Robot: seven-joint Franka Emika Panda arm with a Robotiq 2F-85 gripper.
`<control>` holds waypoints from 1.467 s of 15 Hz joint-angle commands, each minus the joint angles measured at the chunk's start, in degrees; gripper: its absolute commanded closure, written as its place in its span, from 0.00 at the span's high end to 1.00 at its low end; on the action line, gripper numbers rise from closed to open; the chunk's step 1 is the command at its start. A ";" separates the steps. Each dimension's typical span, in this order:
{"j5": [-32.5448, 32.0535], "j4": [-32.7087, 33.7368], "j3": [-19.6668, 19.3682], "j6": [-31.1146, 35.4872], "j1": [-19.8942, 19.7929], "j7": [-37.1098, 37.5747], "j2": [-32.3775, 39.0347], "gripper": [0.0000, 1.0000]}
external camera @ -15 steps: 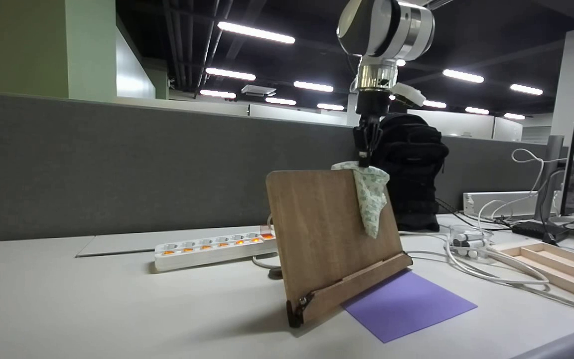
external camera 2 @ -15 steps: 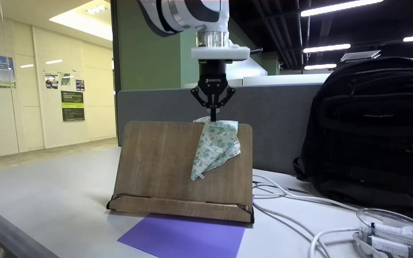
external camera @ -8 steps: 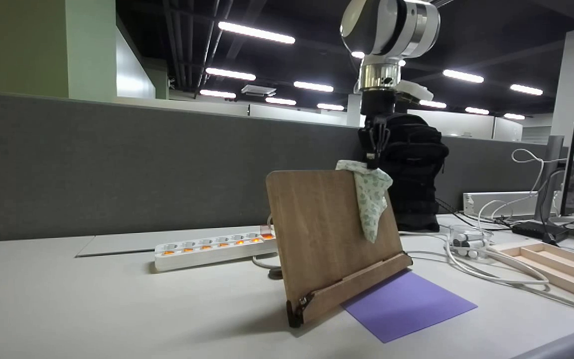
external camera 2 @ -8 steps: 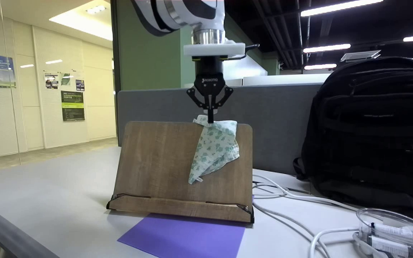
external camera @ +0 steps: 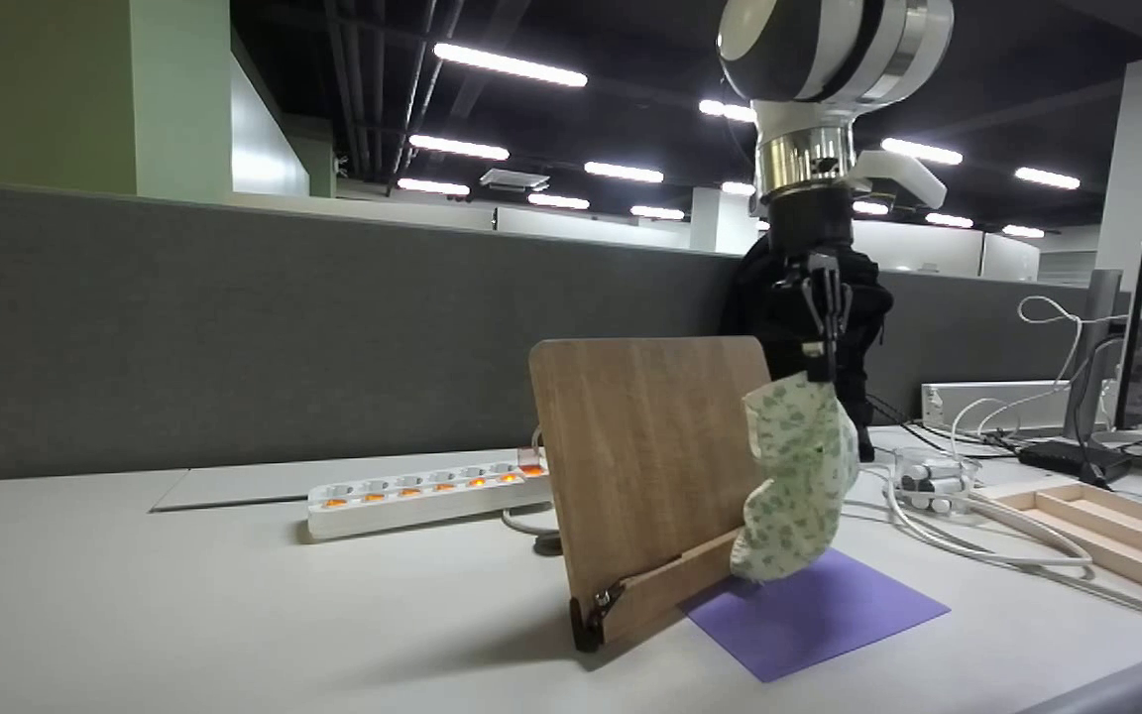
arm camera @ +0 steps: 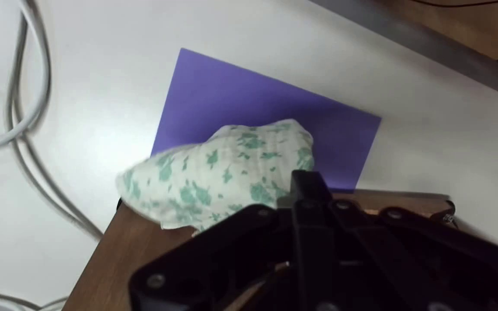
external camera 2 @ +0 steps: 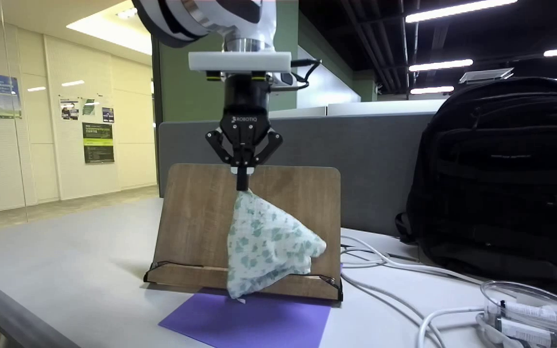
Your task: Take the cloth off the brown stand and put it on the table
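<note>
The hand (external camera 2: 242, 185) grips the cloth (external camera 2: 265, 244), which hangs down beneath it

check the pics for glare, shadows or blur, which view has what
Wrist view: pale glare on the table, the cloth softly blurred at its left tip, the gripper nearly black; both exterior views: ceiling lights burnt out white; in an exterior view, a soft shadow lies beside the brown stand.

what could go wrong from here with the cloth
The cloth hangs in front of the brown stand and its ledge, so it might snag there. The claw holds it only at the top, so it could slip. Purple paper lies below, so it may land there, not on bare table.
</note>
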 commanded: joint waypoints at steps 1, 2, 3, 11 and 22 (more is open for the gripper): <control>-0.04 -4.80 -0.93 -0.51 0.18 5.99 -4.16 0.00; 0.40 -5.21 -1.19 -1.09 0.02 7.44 -4.20 0.00; 0.53 -5.67 -1.45 -1.13 -0.16 9.04 -4.22 0.00; 5.20 -7.21 -3.65 4.96 -1.50 19.34 -3.39 0.33; 5.83 -11.31 -2.19 22.15 -1.51 29.04 -4.79 1.00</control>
